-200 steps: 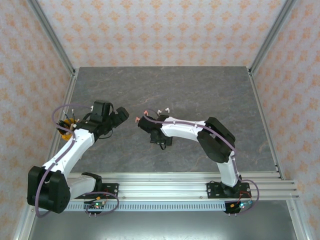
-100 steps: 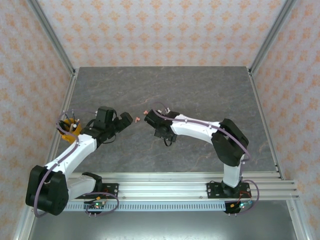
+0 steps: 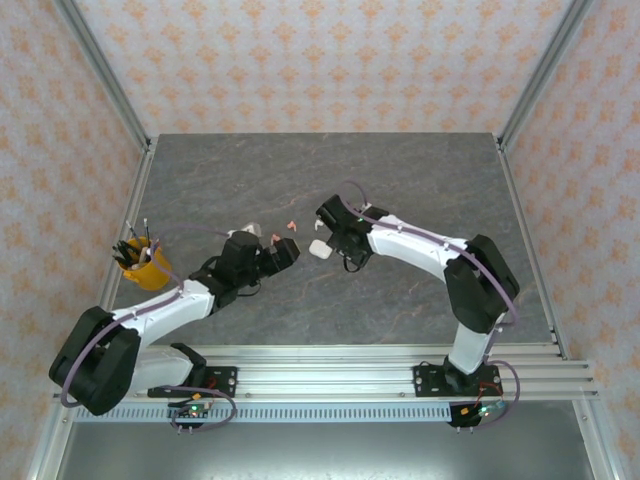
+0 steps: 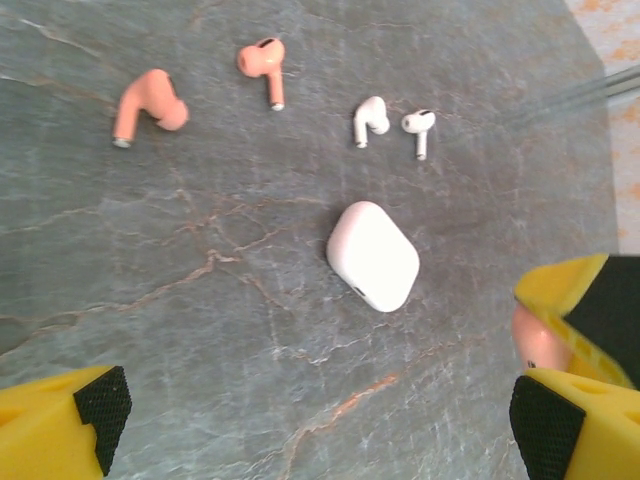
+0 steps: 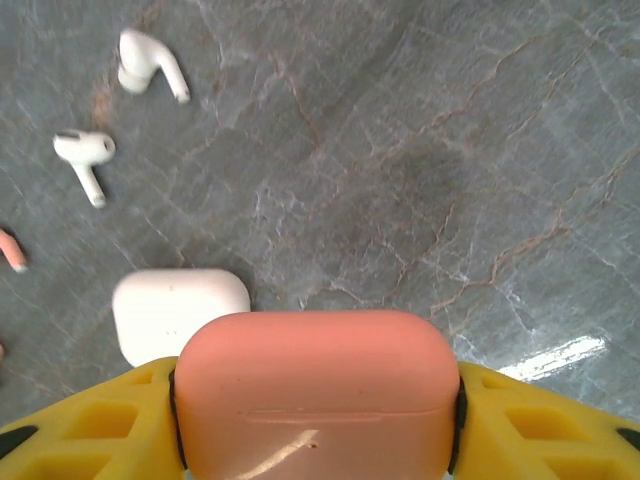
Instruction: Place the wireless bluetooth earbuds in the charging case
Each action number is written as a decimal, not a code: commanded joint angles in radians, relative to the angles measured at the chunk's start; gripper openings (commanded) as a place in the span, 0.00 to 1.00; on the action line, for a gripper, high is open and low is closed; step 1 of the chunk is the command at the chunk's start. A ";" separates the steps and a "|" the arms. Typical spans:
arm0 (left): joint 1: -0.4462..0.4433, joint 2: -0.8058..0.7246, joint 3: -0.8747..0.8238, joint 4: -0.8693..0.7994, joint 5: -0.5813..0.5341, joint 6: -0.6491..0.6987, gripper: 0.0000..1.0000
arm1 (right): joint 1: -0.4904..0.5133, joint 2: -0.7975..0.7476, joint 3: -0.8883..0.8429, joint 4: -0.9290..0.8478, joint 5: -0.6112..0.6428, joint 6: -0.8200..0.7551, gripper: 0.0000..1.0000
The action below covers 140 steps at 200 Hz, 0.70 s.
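Two coral-red earbuds [image 4: 150, 105] [image 4: 263, 62] and two white earbuds [image 4: 368, 118] [image 4: 418, 125] lie loose on the grey stone table. A shut white charging case [image 4: 373, 255] lies just near of them, also in the top view [image 3: 320, 248]. My left gripper [image 4: 320, 430] hovers over bare table short of the white case, open and empty. My right gripper [image 5: 315, 400] is shut on a closed coral-red charging case [image 5: 315, 385], held just above the white case [image 5: 180, 310]. The white earbuds [image 5: 145, 62] [image 5: 82, 152] lie beyond it.
A yellow cup [image 3: 148, 265] holding tools stands at the table's left edge, behind the left arm. Both grippers [image 3: 283, 255] [image 3: 335, 238] meet close together at the table's middle. Metal frame rails border the table on the sides and the near edge.
My left gripper has swung right and nearer, toward the centre. My right gripper has carried the coral case right and farther back, uncovering the white case.
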<state>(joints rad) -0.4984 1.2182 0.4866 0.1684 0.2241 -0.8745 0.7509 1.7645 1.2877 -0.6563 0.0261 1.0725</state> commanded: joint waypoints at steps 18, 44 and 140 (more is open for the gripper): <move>-0.080 0.026 -0.052 0.242 -0.123 -0.012 1.00 | -0.047 -0.052 -0.012 0.053 -0.059 0.060 0.56; -0.129 0.075 -0.037 0.309 -0.146 0.003 1.00 | -0.075 -0.056 -0.011 0.081 -0.114 0.077 0.56; -0.227 0.286 0.087 0.487 -0.178 -0.004 0.90 | -0.132 -0.077 -0.012 0.146 -0.248 0.154 0.56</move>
<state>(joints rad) -0.7094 1.4799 0.5304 0.5598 0.0937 -0.8822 0.6312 1.7355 1.2819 -0.5266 -0.1963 1.1938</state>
